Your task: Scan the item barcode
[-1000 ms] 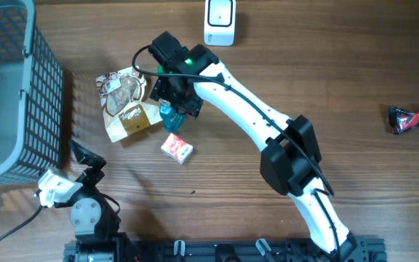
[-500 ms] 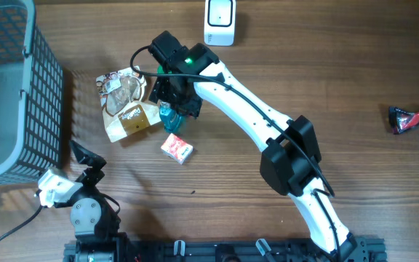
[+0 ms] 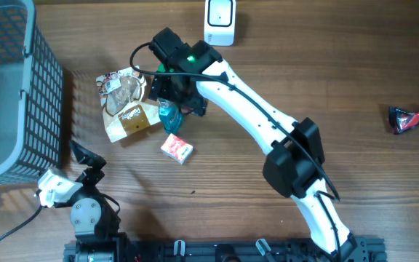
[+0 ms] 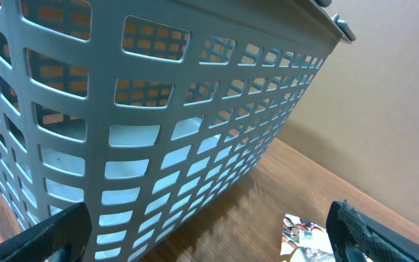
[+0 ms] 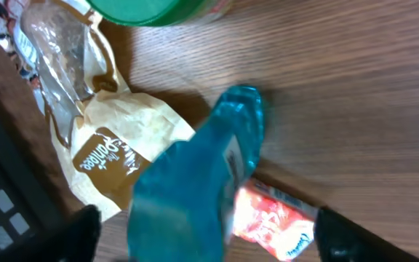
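The teal bottle (image 3: 169, 116) sits on the counter (image 3: 340, 58) at about ten o'clock from its middle. A brown snack bag (image 3: 126, 108) lies close at the bottle's nine o'clock and a red-and-white packet (image 3: 176, 148) just off its six. The right hand (image 5: 206, 218) hangs over the bottle with its fingers spread wide to either side, clear of it and gripping nothing. The left hand (image 4: 208, 218) is likewise wide open and empty, parked facing the basket (image 4: 158, 131). The step looks like taking hold of the bottle. It would go best with the hand centred on the broad body rather than the narrow end, then closed firmly, since smooth plastic may slip or twist. The lift should go straight up, clear of the bag and packet. The scanner (image 3: 219, 20) waits at one o'clock from the bottle. The label is too blurred to place the barcode, so the bottle will probably need turning before the scanner's face.
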